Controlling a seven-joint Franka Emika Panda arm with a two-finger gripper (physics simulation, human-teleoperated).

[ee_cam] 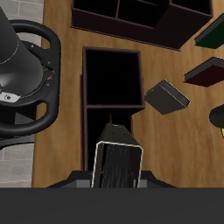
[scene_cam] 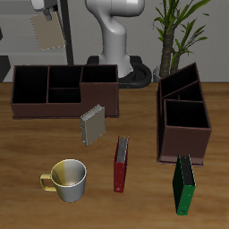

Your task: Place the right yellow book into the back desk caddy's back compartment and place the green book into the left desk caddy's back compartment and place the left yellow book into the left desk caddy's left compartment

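Observation:
My gripper is shut on a yellow book and holds it high above the back desk caddy. In the wrist view the held book hangs between my fingers, over the caddy's open compartments. The other yellow book stands on the table in front of that caddy; it also shows in the wrist view. The green book stands near the table's front edge, in front of the right desk caddy. It shows in the wrist view too.
A red book stands between the yellow and green books. A mug sits near the front edge. The robot base and a potted plant stand at the back.

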